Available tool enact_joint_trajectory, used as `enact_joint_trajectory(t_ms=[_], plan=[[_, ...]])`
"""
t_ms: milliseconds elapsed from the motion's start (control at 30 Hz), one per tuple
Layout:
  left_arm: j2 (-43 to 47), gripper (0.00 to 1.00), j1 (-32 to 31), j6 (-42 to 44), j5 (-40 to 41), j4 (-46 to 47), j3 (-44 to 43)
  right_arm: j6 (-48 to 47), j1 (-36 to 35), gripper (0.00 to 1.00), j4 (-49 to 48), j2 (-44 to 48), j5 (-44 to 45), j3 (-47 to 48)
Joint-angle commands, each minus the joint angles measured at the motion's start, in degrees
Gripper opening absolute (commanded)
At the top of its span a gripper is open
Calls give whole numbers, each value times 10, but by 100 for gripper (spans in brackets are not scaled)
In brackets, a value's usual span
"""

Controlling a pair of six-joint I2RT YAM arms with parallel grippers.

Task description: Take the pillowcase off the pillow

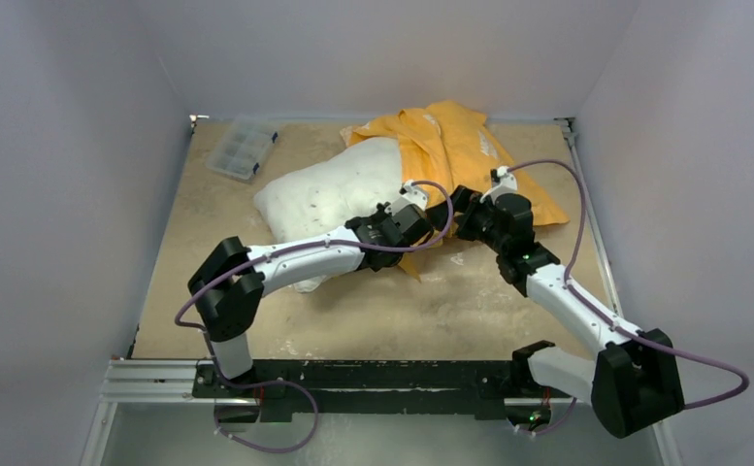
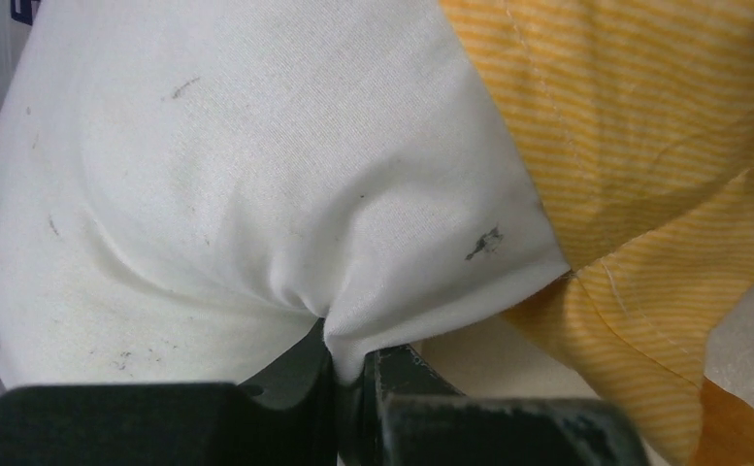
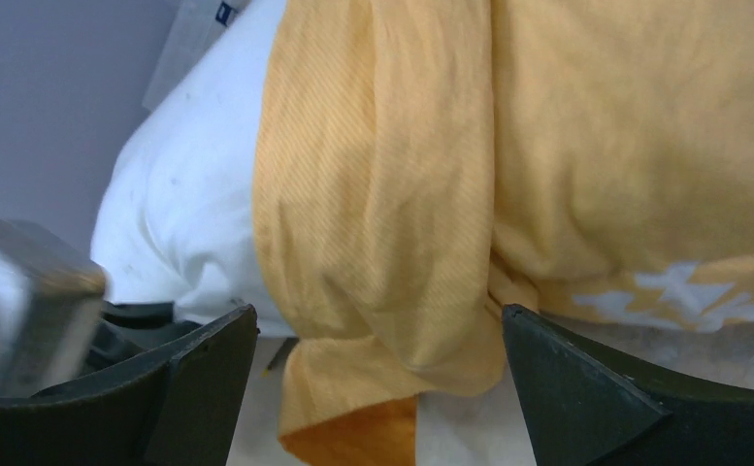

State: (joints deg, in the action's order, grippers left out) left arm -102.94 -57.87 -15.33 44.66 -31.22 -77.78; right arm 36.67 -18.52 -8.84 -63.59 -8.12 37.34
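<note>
**Hem sits dead ahead of the open right fingers; pull-off runs far-right**

The pillowcase (image 1: 460, 146) covers only the far-right end of the pillow (image 1: 334, 189), bunched and wrinkled, w/ its open hem facing near-left. The pillow's white near-left half is bare. The pillow's long axis runs diagonally, near-left to far-right, so the case has to slide off toward the far-right corner.

The left fingers (image 2: 300, 374) are closed tight on a fold of white pillow cloth at the near edge, just beside the hem; no orange cloth is in that pinch. The right fingers (image 3: 208, 379) are spread wide w/ nothing between them. In the right wrist view the rolled hem hangs in line w/ their gap, slightly beyond the tips and not touching either one.

Judgement: the right arm is the nearer one to the case, and a short reach fwd should put the hem in its gap. The left anchors the pillow against the pull. Both wrists crowd together over the tabletop (image 1: 450, 301), so the pull needs to go away from the left arm.
</note>
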Motion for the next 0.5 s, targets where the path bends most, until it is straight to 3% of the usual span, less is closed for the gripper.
enact_joint_trajectory(t_ms=[0, 200, 333, 433, 467], plan=[[55, 0, 12, -1, -35, 10, -32, 22, -14, 99, -18, -5, -12, -30], [99, 0, 15, -6, -66, 11, -33, 28, -17, 99, -62, -33, -11, -47], [123, 0, 19, -13, -76, 13, -18, 26, -20, 93, -104, -59, -33, -30], [136, 0, 25, -18, -79, 10, -6, 14, -19, 78, -112, -87, -38, -11], [141, 0, 30, -20, -80, 8, -2, 10, -19, 67, -108, -94, -36, -4]])
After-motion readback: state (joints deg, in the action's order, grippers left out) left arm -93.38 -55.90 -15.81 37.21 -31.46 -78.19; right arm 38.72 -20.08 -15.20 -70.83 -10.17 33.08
